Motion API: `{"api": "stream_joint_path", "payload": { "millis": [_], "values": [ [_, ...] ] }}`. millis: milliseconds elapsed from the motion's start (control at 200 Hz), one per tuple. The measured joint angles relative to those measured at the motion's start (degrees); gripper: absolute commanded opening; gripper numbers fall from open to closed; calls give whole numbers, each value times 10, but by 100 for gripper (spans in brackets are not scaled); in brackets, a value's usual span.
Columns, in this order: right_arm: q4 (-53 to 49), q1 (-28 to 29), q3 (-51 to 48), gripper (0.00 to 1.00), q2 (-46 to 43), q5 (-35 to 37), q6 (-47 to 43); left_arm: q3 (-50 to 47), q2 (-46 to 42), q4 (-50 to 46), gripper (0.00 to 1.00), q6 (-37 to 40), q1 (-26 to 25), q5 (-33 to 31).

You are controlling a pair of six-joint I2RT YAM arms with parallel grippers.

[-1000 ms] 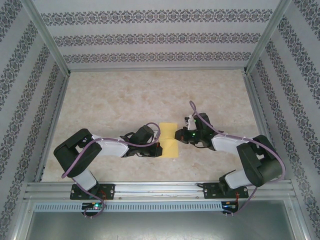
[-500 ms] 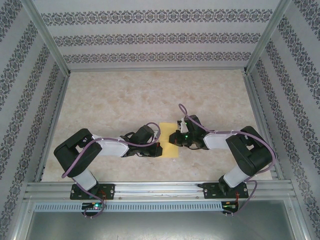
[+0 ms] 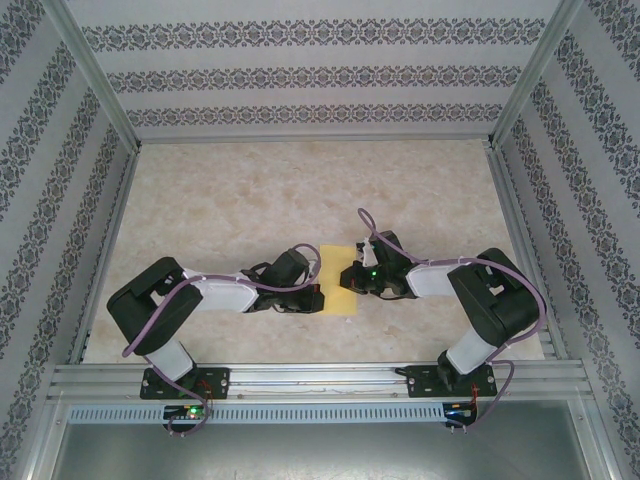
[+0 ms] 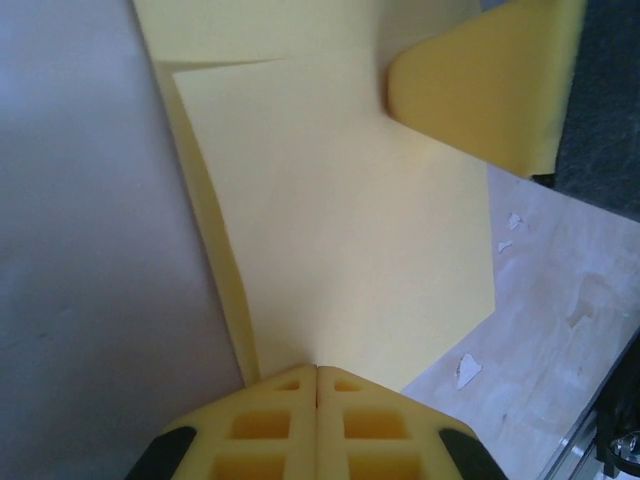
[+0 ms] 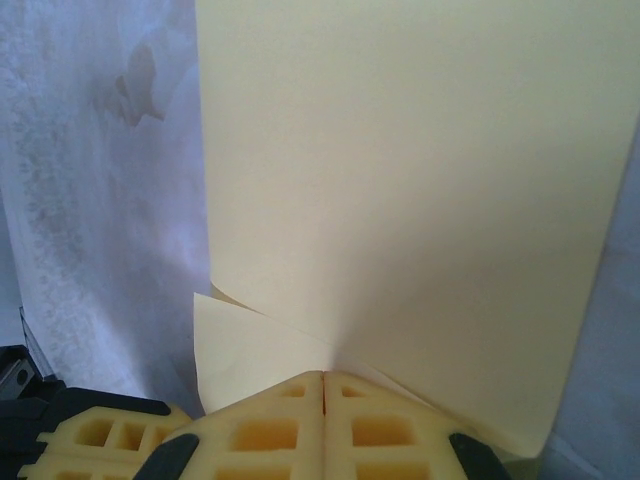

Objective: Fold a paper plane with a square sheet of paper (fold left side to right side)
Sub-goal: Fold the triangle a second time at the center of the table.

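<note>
Two closed claws before you: left gripper (image 4: 317, 372) and right gripper (image 5: 322, 378), jaws together, tips touching the paper (image 4: 350, 230).

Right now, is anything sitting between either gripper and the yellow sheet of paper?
Nothing visible does. The left gripper and the right gripper are both shut, with their tips right against the square sheet of paper. The sheet lies on the marble-patterned table between them.
</note>
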Motion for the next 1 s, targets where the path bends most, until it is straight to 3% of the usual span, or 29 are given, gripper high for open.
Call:
{"api": "stream_joint_path", "payload": {
  "millis": [395, 999],
  "values": [
    [13, -5, -5, 0, 2, -9, 0, 54, -30, -66, 0, 9, 0, -6],
    [24, -9, -5, 0, 11, -23, 0, 105, 77, -54, 0, 20, 0, 24]
  ]
}}
